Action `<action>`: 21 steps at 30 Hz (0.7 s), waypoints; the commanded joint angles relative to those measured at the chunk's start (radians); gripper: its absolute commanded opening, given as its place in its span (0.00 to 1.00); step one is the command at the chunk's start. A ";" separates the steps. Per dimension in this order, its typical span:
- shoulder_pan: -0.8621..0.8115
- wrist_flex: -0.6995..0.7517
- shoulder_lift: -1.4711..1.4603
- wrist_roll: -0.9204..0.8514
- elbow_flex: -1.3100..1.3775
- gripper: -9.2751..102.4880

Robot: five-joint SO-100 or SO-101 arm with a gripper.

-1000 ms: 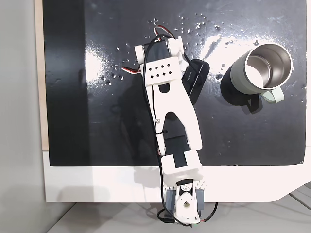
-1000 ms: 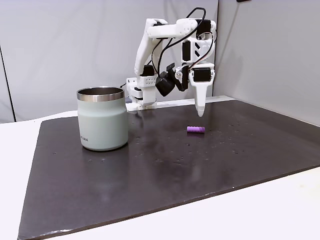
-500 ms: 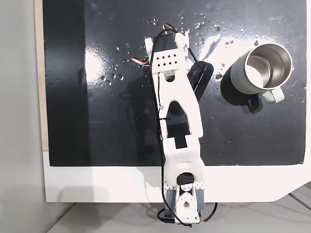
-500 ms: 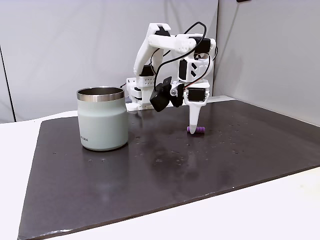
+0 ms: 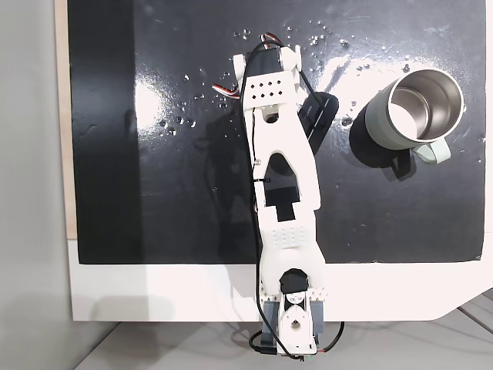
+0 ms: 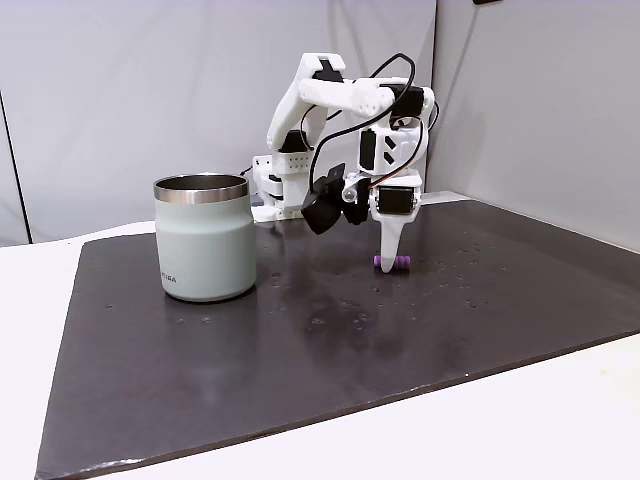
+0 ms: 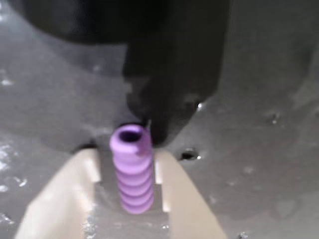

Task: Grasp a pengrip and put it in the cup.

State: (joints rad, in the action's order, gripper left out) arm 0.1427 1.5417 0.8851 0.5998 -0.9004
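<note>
A dark, glossy mat (image 6: 300,340) covers most of the white table (image 6: 560,420) in front of me, with plain grey walls behind it in a fixed view from the side. The cup (image 6: 203,238) stands upright on the mat, well apart from the arm; in a fixed view from above I can look into its shiny steel interior (image 5: 424,99) and see the handle (image 5: 435,150) jutting toward the bottom right, but the side camera does not show me the handle. From above, the arm (image 5: 281,193) stretches up the mat from its base at the table edge and covers the claw's tips and the pengrip entirely, so that camera gives me nothing on the grasp. From the side, I see the claw (image 6: 388,262) pointing down at the mat, its pale fixed finger (image 6: 390,240) standing in front of the pengrip (image 6: 399,263), which lies on the mat and peeks out as a small purple stub to the right of the finger; its left end also shows, to the left of the finger. The moving finger (image 6: 322,205) is drawn in close to the fixed one, so the jaws are almost shut. The wrist view is blurred and close: the pengrip (image 7: 132,169) lies on its side with its open end facing up the frame, between the two pale fingers (image 7: 65,199), whose lower parts are cut off by the frame. Just beyond the pengrip's end sits a dark, out-of-focus shape (image 7: 164,114) that I cannot make out well.
</note>
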 commanded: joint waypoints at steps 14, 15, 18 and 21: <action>0.006 0.207 0.232 -0.054 0.227 0.08; 0.006 0.207 0.282 -0.067 0.213 0.08; 0.000 0.207 0.425 -0.107 0.153 0.08; -0.025 0.222 0.546 -0.156 0.095 0.08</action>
State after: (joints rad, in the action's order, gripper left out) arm 0.1427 1.7549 1.2732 0.4847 -0.7869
